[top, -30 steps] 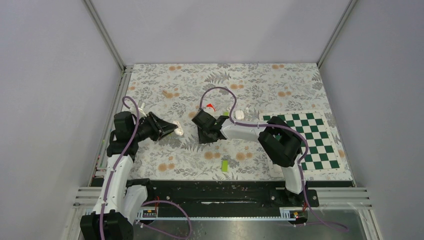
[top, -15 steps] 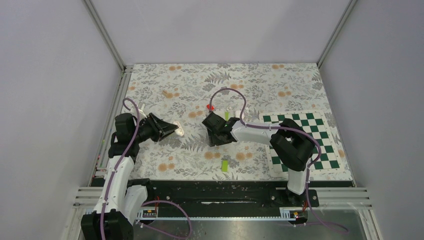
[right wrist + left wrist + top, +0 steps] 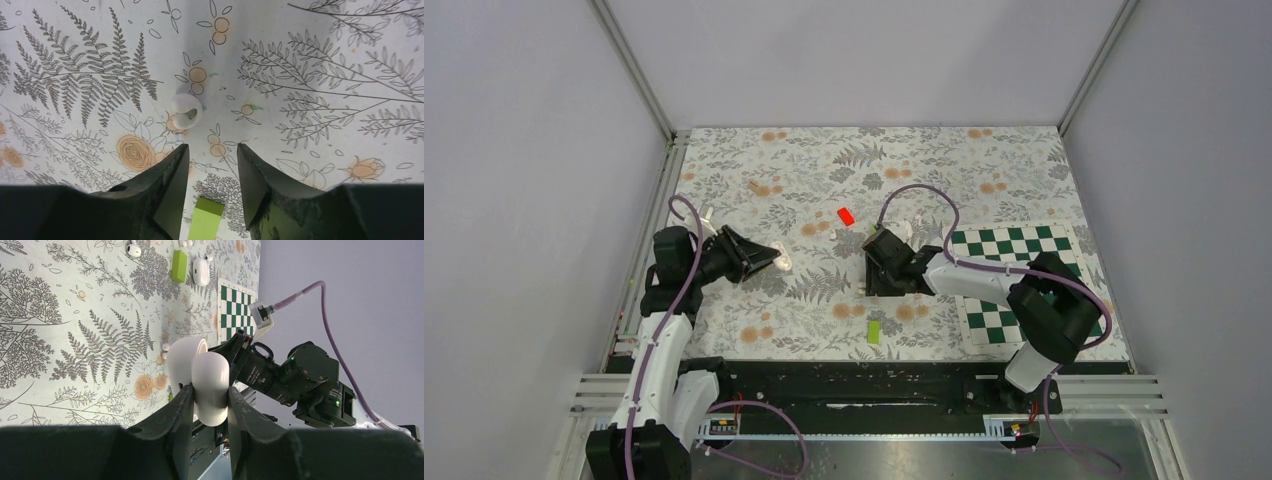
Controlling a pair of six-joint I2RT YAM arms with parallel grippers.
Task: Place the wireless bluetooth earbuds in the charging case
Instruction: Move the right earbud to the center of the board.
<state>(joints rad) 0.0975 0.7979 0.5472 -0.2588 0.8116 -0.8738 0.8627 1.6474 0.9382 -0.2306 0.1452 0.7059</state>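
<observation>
left end effector (image 3: 210, 391): clamped on case (image 3: 200, 371), lid flipped open
right end effector (image 3: 212, 150): fingers apart, holding nothing
earbud (image 3: 187, 111): lying on table (image 3: 310, 45), just past the right fingertips, not touching them
green block (image 3: 205, 225): on table, near the right fingers

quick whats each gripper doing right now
Left gripper: closed on the small white glossy rounded charging case.
Right gripper: open, holding nothing, tiny white plastic earbud just ahead of it.
</observation>
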